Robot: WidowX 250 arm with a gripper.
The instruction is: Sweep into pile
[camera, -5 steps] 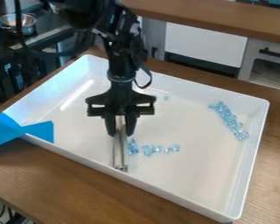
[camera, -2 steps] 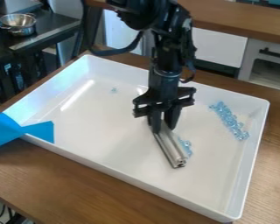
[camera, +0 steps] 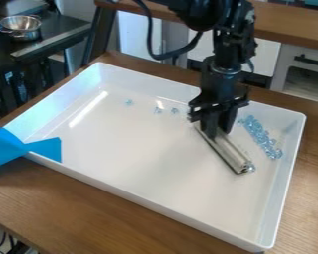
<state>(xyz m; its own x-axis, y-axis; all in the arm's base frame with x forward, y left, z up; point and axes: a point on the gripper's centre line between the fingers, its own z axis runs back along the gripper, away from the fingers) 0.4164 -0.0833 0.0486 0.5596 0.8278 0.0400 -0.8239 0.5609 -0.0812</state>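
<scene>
- The gripper [camera: 216,130] is clamped on the upper end of a metal bar [camera: 229,153], over the right half of the white tray [camera: 141,156]. The bar slants down toward the near side, low over the tray floor or touching it; which of the two, I cannot tell.
- The main pile of blue beads [camera: 260,136] lies as a slanting band near the tray's right wall, just beyond the bar. A small clump [camera: 251,168] sits at the bar's lower end.
- That clump could slip round the end and be left behind, since it lies at the very tip rather than against the middle of the long face.
- Pushing on too far could spread the band or press beads against the wall, because little room remains there.
- The bar could twist if its free end meets the wall, as it is gripped near one end only.
- Stray beads [camera: 129,102] toward the far wall would likely stay out of the pile without another, farther-back sweep; the present path seems to pass them by.
- Compared with the earlier frame, the gripper and bar have moved right, closer to the band. The clump has travelled with the bar, while the band looks much the same. More strays are visible where the arm stood.
</scene>
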